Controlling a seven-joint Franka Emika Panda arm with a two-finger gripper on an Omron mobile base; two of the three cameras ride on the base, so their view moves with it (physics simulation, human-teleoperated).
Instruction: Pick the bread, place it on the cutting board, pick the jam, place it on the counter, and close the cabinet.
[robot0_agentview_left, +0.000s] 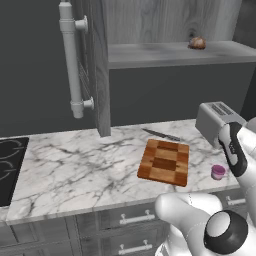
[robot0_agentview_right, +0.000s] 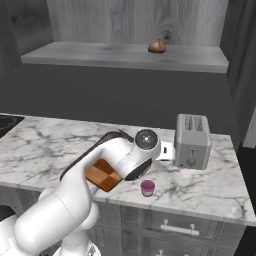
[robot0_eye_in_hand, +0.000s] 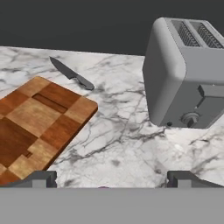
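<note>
Hand view: the pincer (robot0_eye_in_hand: 112, 179) hangs released over the desk (robot0_eye_in_hand: 122, 140), between board (robot0_eye_in_hand: 39, 127) and toaster (robot0_eye_in_hand: 188, 70), a knife (robot0_eye_in_hand: 72, 74) beyond. The jam (robot0_agentview_left: 218, 172) sits near the desk's front edge; the bread (robot0_agentview_right: 157, 46) rests on the open cabinet's (robot0_agentview_left: 100, 65) shelf.

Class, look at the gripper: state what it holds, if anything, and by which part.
Nothing is held: the gripper is open with bare counter between its fingertips, near the toaster.
</note>
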